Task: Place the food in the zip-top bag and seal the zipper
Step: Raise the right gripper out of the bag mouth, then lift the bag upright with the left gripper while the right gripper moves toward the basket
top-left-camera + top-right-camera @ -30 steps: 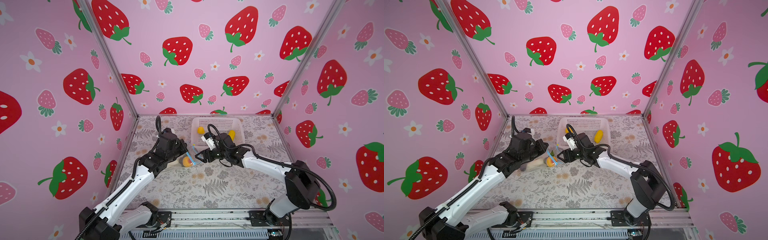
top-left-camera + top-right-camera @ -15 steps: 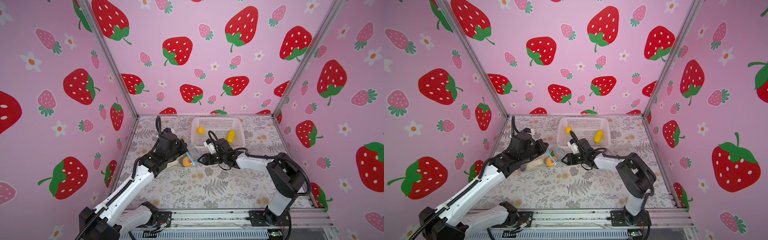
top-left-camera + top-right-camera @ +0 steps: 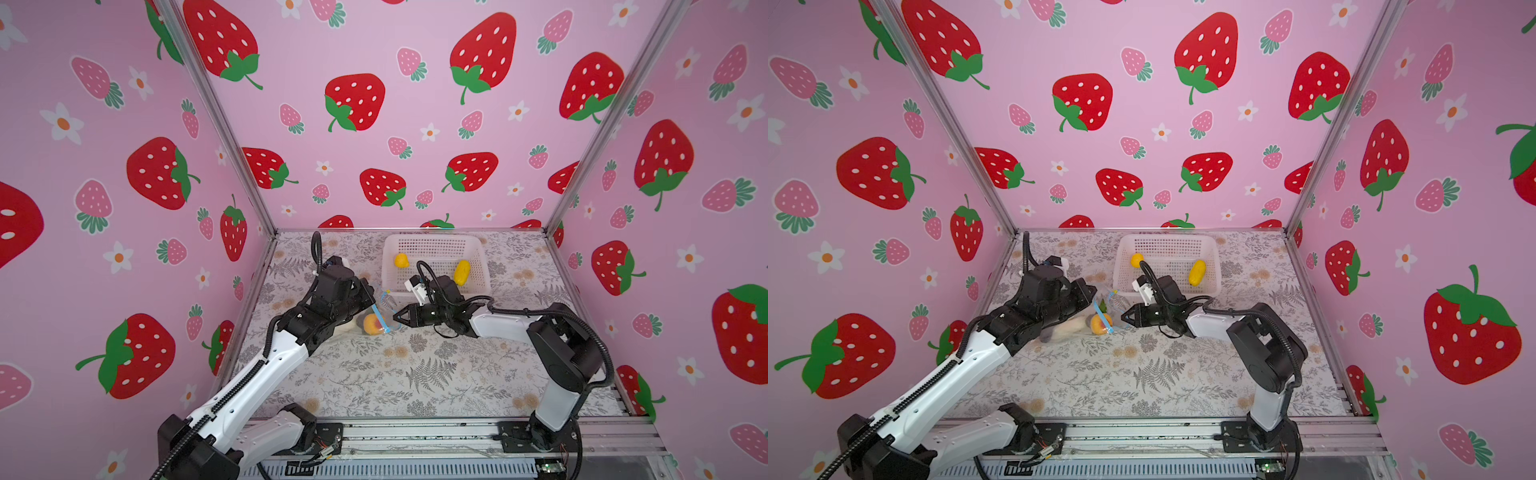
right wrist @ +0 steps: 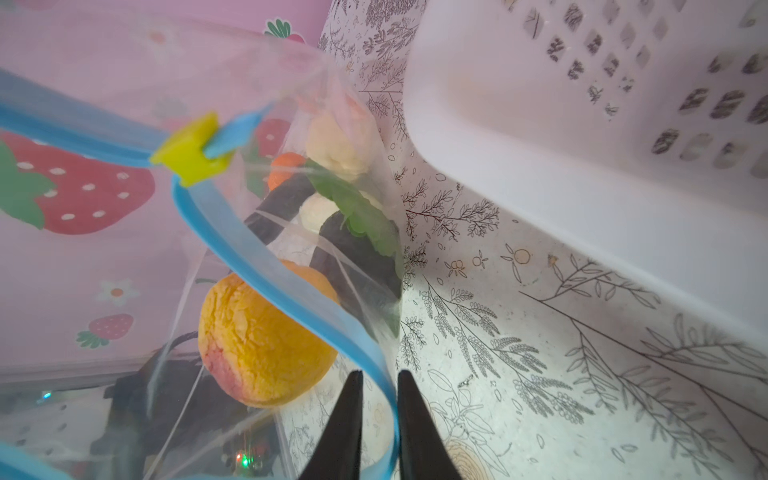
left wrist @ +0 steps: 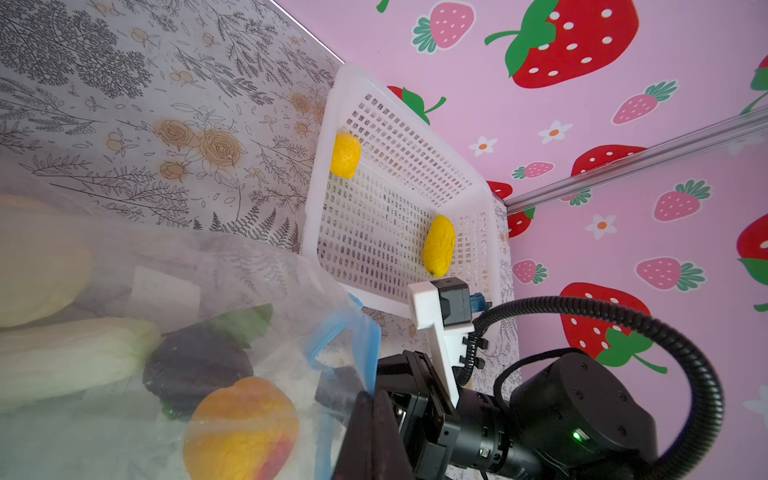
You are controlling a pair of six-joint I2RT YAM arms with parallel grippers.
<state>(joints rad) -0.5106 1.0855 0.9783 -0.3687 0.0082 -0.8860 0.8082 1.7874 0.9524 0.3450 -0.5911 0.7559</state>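
The clear zip-top bag point(image 3: 365, 318) point(image 3: 1088, 322) is held up by its mouth. It holds food: an orange-yellow peach point(image 5: 241, 428) point(image 4: 257, 345), a cream-white piece point(image 5: 70, 357) and a dark purple piece point(image 5: 195, 361) with green leaves. My left gripper point(image 5: 372, 395) is shut on the bag's blue-edged mouth. The light-blue zipper point(image 4: 291, 291) curves down from its yellow tab point(image 4: 191, 149) and runs between the fingers of my right gripper point(image 4: 379, 376) point(image 3: 395, 318). A narrow gap still shows between those fingers, and the strip touches one of them.
A white perforated basket point(image 3: 432, 237) point(image 3: 1167, 237) stands at the back, just behind my right wrist. It holds two yellow food pieces point(image 3: 401, 260) point(image 3: 462, 272). Pink strawberry walls close in the back and both sides.
My right gripper has dropped lower towards the bag's mouth. Its jaws have narrowed from wide open to a slim gap around the blue strip. The left arm has stayed still.
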